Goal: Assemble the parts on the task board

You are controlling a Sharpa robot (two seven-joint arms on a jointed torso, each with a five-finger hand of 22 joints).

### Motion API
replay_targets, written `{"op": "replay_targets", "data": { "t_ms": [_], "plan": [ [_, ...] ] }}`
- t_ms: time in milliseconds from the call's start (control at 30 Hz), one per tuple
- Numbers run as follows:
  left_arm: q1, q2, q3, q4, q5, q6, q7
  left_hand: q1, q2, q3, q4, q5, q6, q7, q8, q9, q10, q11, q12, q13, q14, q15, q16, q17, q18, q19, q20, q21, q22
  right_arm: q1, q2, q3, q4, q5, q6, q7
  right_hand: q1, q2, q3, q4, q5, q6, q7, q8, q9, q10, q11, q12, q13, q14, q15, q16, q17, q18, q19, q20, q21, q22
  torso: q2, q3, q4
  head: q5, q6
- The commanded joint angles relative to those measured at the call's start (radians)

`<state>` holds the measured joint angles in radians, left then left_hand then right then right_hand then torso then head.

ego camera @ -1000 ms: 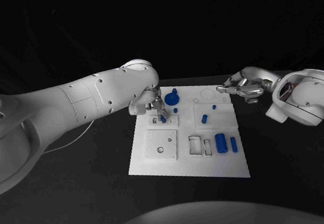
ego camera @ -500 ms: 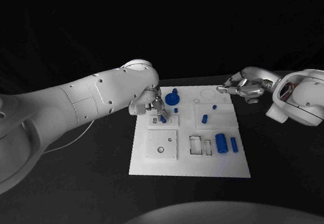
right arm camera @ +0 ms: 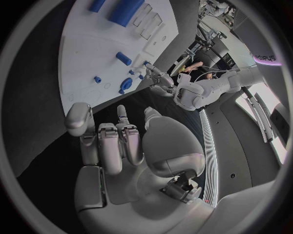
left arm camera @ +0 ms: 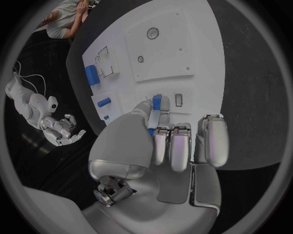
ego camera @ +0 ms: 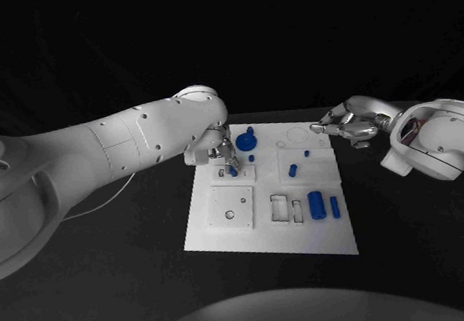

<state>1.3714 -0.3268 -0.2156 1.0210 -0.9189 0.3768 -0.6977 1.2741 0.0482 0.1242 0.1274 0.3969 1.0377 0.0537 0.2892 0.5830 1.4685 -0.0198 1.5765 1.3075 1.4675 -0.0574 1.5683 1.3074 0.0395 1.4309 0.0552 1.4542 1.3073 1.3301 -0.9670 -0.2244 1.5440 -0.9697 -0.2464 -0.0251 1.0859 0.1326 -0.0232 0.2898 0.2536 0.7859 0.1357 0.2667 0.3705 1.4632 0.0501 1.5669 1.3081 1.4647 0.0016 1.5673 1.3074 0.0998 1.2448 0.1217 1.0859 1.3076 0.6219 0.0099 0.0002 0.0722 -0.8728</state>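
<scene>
On the black surface (ego camera: pixel 110 284), the white task board (ego camera: pixel 274 234) lies flat at mid-surface. Over the board's far left corner, the left hand (ego camera: pixel 217 148) pinches a small blue peg (left arm camera: pixel 156 103) between thumb and a finger, the peg's lower end at a raised white block (ego camera: pixel 235 173) with a slot; its other fingers (left arm camera: pixel 173 146) lie curled side by side. Just beside that hand, near the far edge, stands a blue knob-shaped part (ego camera: pixel 247 139), with a small blue stud (ego camera: pixel 252 158) close by. A short blue peg (ego camera: pixel 292 170) lies tilted near the board's centre. Toward the board's right edge, a large blue cylinder (ego camera: pixel 318 204) and a thin blue bar (ego camera: pixel 334 207) lie side by side, next to two rectangular recesses (ego camera: pixel 288 206). A square white plate (ego camera: pixel 229 207) with a round hole occupies the near left area. The right hand (ego camera: pixel 347 125) hovers off the board's far right corner, fingers partly curled, holding nothing.
</scene>
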Motion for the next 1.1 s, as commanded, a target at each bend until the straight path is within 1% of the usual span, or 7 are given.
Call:
{"op": "replay_targets", "data": {
  "t_ms": [33, 367, 600, 733, 1100],
  "plan": [
    [-0.003, 0.003, 0.000, -0.001, 0.000, 0.006, -0.096, 0.004, -0.003, 0.005, -0.001, 0.004, -0.002, -0.005, -0.006, -0.001, 0.102, 0.004, -0.006, 0.263, 0.103, -0.003, 0.002, 0.263, 0.008, -0.007, -0.002, -0.004, 0.107, -0.001, -0.001, 0.000, 0.001, 0.000, 0.014, 0.001, 0.008, 0.003, -0.006, 0.000, 0.000, 0.000, -0.002, -0.006, -0.001, 0.108, 0.004, 0.004, 0.263, 0.106, 0.004, 0.003, 0.263, 0.009, -0.007, -0.003, -0.005, 0.118, 0.000, 0.0000, 0.0001, -0.001, 0.000],
    [-0.003, 0.003, 0.000, -0.001, 0.000, -0.004, -0.088, 0.005, -0.005, 0.013, -0.003, 0.004, -0.003, -0.004, -0.007, 0.001, 0.102, 0.004, -0.006, 0.263, 0.103, -0.003, 0.002, 0.263, 0.009, -0.008, -0.002, -0.006, 0.106, -0.001, -0.001, 0.000, 0.001, 0.000, 0.016, -0.002, 0.009, 0.003, -0.006, 0.000, 0.000, 0.000, -0.001, -0.007, -0.002, 0.108, 0.004, 0.004, 0.263, 0.106, 0.004, 0.003, 0.263, 0.009, -0.009, -0.003, -0.008, 0.117, 0.000, 0.0004, 0.0005, 0.000, 0.000],
    [-0.004, 0.004, 0.000, -0.002, 0.000, -0.007, -0.086, 0.006, -0.007, 0.022, -0.007, 0.004, -0.003, -0.004, -0.008, 0.003, 0.102, 0.004, -0.006, 0.263, 0.103, -0.002, 0.002, 0.263, 0.009, -0.010, -0.002, -0.008, 0.105, -0.003, -0.001, 0.000, 0.000, 0.000, 0.017, -0.001, 0.009, 0.004, -0.006, 0.000, 0.000, 0.000, -0.001, -0.007, -0.002, 0.108, 0.004, 0.004, 0.263, 0.106, 0.004, 0.003, 0.263, 0.010, -0.011, -0.003, -0.011, 0.117, 0.000, -0.0003, 0.0001, 0.001, 0.000],
    [-0.004, 0.003, 0.000, -0.003, 0.001, -0.012, -0.084, 0.006, -0.007, 0.024, -0.007, 0.004, -0.003, -0.004, -0.008, 0.004, 0.102, 0.004, -0.006, 0.263, 0.103, -0.002, 0.002, 0.263, 0.009, -0.011, -0.002, -0.009, 0.104, -0.004, -0.001, 0.000, 0.000, 0.001, 0.017, -0.001, 0.009, 0.004, -0.006, 0.000, 0.000, 0.000, -0.001, -0.007, -0.002, 0.108, 0.004, 0.004, 0.263, 0.106, 0.004, 0.003, 0.263, 0.010, -0.011, -0.003, -0.011, 0.117, 0.000, 0.0001, 0.0002, 0.000, 0.000],
    [-0.004, -0.007, 0.000, 0.022, 0.001, -0.040, -0.075, 0.005, -0.013, 0.032, -0.011, 0.003, 0.000, -0.005, -0.007, 0.008, 0.102, 0.004, -0.006, 0.263, 0.103, -0.002, 0.002, 0.263, 0.009, -0.008, -0.002, -0.007, 0.107, -0.005, -0.001, 0.000, -0.003, 0.001, 0.016, 0.000, 0.008, 0.004, -0.006, 0.001, -0.001, 0.000, -0.001, -0.008, -0.002, 0.108, 0.004, 0.004, 0.263, 0.106, 0.004, 0.003, 0.263, 0.010, -0.014, -0.003, -0.015, 0.116, -0.001, 0.0001, 0.0005, 0.000, 0.000]
  ]
}}
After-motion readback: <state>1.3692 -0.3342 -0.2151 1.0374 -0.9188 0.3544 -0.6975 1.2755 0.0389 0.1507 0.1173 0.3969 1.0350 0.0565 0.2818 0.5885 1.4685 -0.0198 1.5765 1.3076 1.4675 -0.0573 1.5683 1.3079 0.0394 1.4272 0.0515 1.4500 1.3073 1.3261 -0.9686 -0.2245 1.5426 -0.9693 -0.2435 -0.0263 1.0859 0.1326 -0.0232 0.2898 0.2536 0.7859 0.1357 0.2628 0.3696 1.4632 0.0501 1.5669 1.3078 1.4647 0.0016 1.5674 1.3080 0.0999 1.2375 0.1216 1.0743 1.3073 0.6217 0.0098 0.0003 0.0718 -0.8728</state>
